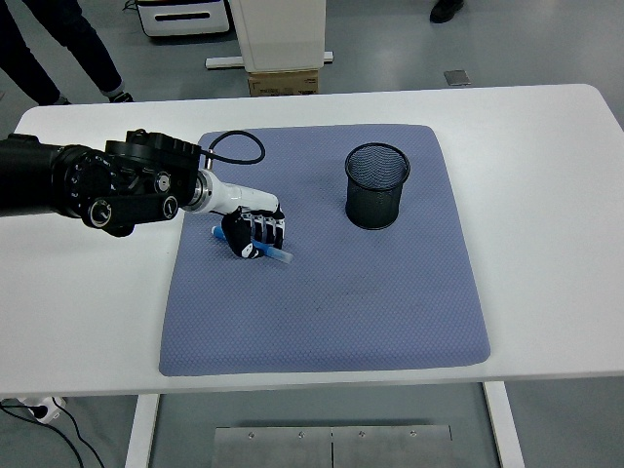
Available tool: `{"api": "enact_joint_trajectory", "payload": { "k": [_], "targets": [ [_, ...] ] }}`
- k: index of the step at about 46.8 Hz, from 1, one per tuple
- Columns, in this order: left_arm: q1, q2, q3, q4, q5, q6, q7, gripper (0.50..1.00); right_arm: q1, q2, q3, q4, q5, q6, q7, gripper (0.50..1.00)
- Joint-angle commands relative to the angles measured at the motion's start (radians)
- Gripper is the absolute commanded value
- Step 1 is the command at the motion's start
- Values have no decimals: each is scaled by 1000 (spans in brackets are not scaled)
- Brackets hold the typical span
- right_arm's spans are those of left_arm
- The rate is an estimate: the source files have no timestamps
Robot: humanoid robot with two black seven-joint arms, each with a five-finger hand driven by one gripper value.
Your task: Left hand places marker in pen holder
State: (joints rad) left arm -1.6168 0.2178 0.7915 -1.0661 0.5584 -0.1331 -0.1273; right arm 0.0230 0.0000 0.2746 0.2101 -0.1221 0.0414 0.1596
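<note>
A blue marker (282, 256) lies slanted on the left part of the blue-grey mat (331, 292). Its left end (215, 233) and right tip stick out on either side of my left hand (253, 236). That hand's fingers are curled over the marker's middle, shut on it, low over the mat. The black arm reaches in from the left edge. A black mesh pen holder (377, 185) stands upright on the mat's far right part, well to the right of the hand. The holder looks empty.
The mat covers the middle of the white table (546, 214). A black cable (234, 146) loops above the wrist. A person's legs (58, 44) and a cabinet base with a cardboard box (283, 78) stand beyond the far edge.
</note>
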Motion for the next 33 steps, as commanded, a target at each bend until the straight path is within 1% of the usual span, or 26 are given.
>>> {"api": "enact_joint_trajectory", "payload": {
  "k": [1,7,13,33],
  "targets": [
    [0,0,2,0,0,0,0,552,0,0,0,0,-1,0,0,1000],
    [0,3,2,0,0,-5,0,522,0,0,0,0,-1,0,0,1000],
    [-3,9,2,0,0,-8,-3,508,0,0,0,0,-1,0,0,1000],
    [-28,20,-6,2,-5,-13,-8,502,0,0,0,0,-1,0,0,1000]
  ]
}}
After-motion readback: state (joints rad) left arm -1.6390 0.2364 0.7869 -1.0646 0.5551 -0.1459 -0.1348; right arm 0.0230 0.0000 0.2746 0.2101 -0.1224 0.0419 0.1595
